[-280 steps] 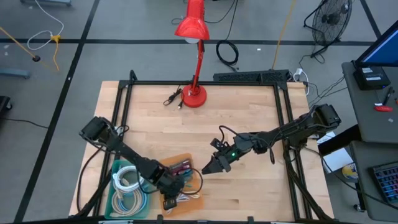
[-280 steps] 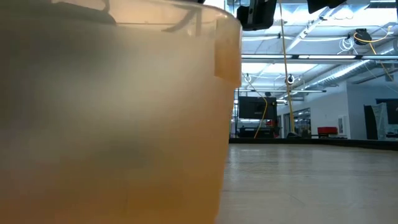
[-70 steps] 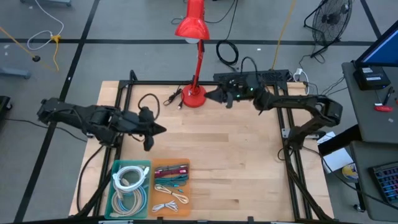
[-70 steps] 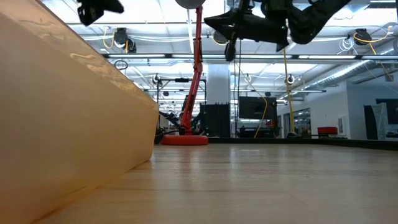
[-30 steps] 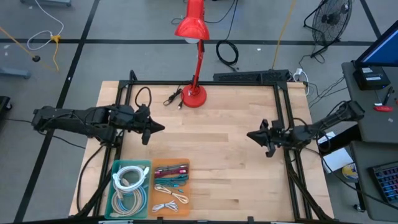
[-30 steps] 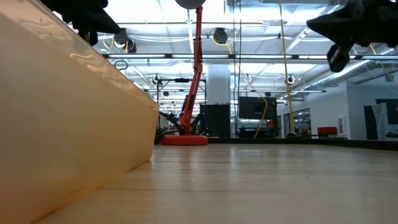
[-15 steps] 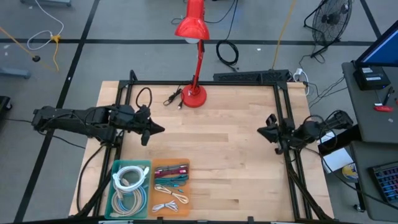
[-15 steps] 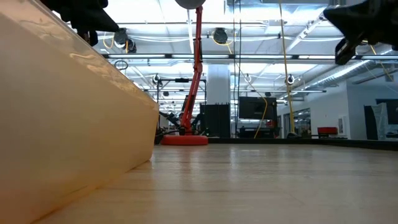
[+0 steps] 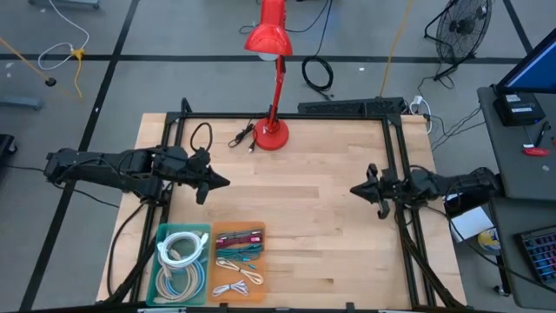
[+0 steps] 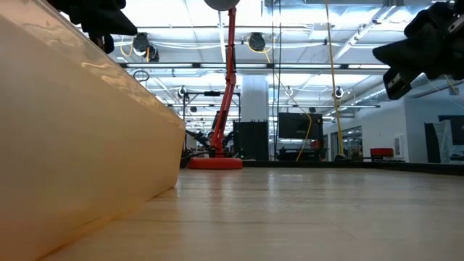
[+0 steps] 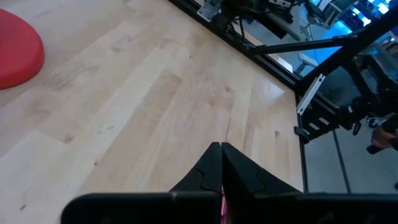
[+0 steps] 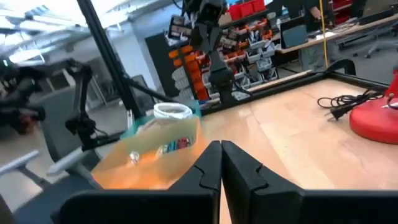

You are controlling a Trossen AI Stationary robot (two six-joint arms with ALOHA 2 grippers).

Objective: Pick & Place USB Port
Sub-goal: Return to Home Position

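Shining evenly from overhead on the desk [image 9: 304, 209], bright and soft, throwing only faint shadows along its left and right edges. Glaring hard from the ceiling lights [image 10: 257, 41] in the low view, turning whatever hangs before them into black shapes. Glowing pale orange through the bin [image 10: 80, 145] wall at the desk's front left corner. Gleaming off the desk's varnish in both wrist views, washing out white in the room [image 12: 37, 25] beyond.
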